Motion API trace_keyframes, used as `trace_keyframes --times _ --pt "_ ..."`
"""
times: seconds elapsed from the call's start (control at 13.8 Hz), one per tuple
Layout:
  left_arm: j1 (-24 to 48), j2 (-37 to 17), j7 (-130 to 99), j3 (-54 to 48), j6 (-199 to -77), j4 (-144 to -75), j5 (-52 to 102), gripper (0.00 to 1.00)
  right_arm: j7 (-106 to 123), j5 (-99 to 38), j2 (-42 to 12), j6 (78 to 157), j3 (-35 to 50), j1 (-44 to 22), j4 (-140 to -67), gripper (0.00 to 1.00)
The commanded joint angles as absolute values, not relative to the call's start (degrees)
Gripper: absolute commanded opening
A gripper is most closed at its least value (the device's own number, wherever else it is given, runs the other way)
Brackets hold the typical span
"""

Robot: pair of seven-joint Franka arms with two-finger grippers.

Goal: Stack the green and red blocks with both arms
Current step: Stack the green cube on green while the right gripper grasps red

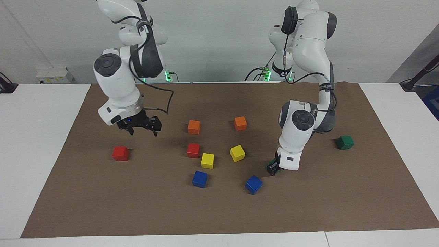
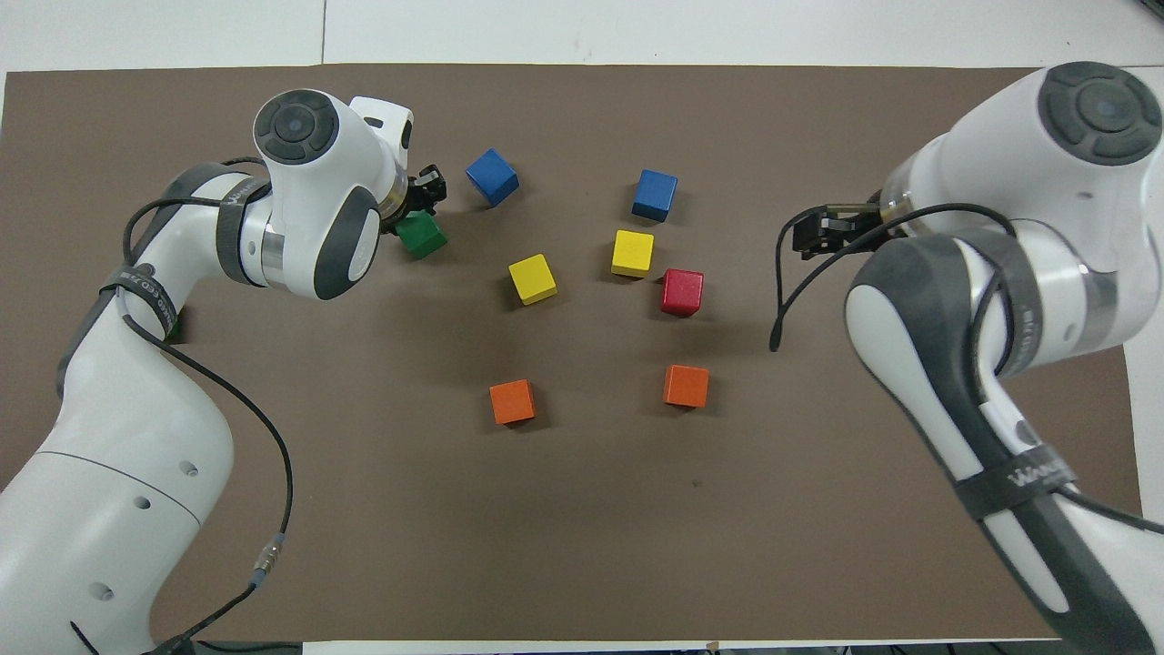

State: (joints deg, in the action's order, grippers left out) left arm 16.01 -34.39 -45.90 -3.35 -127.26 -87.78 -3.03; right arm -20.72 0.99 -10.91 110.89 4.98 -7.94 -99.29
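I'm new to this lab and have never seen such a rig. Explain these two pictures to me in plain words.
These are two white robot arms at a table covered by a brown mat. Each arm ends in a black two-finger hand. One picture looks at the robots from across the table. The other looks down from above their own end.

Small coloured cubes lie on the mat. The left hand is low over the mat, right at a green cube; whether it grips the cube cannot be told. Another green cube lies alone toward the left arm's end.

The right hand hangs open and holds nothing, close to a red cube. A second red cube sits in the middle among orange cubes, yellow cubes and blue cubes.
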Motion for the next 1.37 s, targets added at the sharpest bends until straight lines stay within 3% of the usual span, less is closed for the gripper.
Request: trace_keyframes --times 0.0,0.22,0.65,0.94,1.3 --pt "16.88 -34.46 -46.67 -2.55 -127.27 -86.92 -3.17 0.0 -27.23 1.4 -12.91 113.46 4.92 -12.55 -98.44 1.0" --pt "14.78 -31.83 -44.66 -2.55 -121.75 -86.4 -3.78 0.0 -28.74 2.37 -14.5 117.67 4.92 -14.94 -99.49 1.0" --pt "6.17 -22.95 -18.95 -2.9 -109.79 -88.41 -2.11 0.0 -33.83 2.29 -16.96 123.83 5.01 -17.83 -101.69 1.0" --pt "-2.96 -16.01 3.2 -2.64 -110.12 -96.84 -1.93 0.0 -35.6 2.29 -18.98 128.31 5.01 -18.37 -103.88 0.99" --pt "-12.38 -13.19 23.71 -2.72 -115.82 -103.69 1.13 0.0 -35.07 2.37 -19.07 132.98 5.01 -18.02 -108.1 0.99"
